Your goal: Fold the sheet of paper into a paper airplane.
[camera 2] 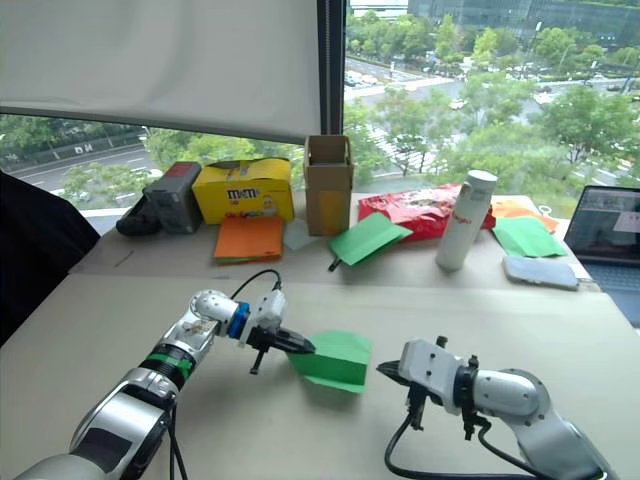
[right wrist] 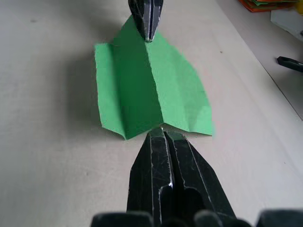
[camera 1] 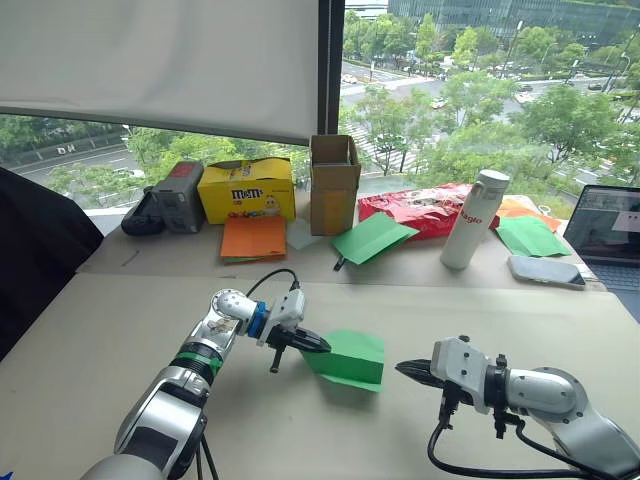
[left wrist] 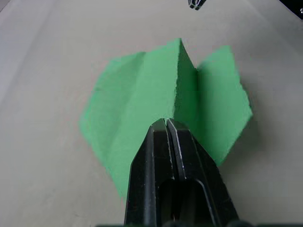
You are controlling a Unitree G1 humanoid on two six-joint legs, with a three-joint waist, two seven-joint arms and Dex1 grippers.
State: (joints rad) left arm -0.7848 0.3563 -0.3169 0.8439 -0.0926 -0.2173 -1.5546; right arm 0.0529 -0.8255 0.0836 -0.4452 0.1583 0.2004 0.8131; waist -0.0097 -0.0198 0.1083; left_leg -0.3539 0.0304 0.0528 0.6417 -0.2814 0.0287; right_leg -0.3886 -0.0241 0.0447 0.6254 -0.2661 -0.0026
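Note:
The green sheet of paper point(camera 1: 350, 358) lies on the beige table point(camera 1: 120, 330), folded into a rough paper airplane shape: a raised middle ridge point(right wrist: 150, 80) with a flap on each side. My left gripper point(camera 1: 318, 345) is shut on the ridge at the paper's pointed left end, with its fingers point(left wrist: 182, 156) pressed together over the crease. My right gripper point(camera 1: 402, 369) is shut and holds nothing. Its tip sits just off the paper's wide right edge point(right wrist: 161, 126). The right wrist view shows the left gripper point(right wrist: 147, 33) at the far end of the ridge.
Along the back of the table stand orange paper sheets point(camera 1: 253, 238), spare green sheets point(camera 1: 372, 238), a yellow box point(camera 1: 246, 189), a cardboard box point(camera 1: 334, 184), a red bag point(camera 1: 420, 208) and a white bottle point(camera 1: 474, 218). A phone point(camera 1: 545, 270) and a laptop point(camera 1: 610, 230) lie far right.

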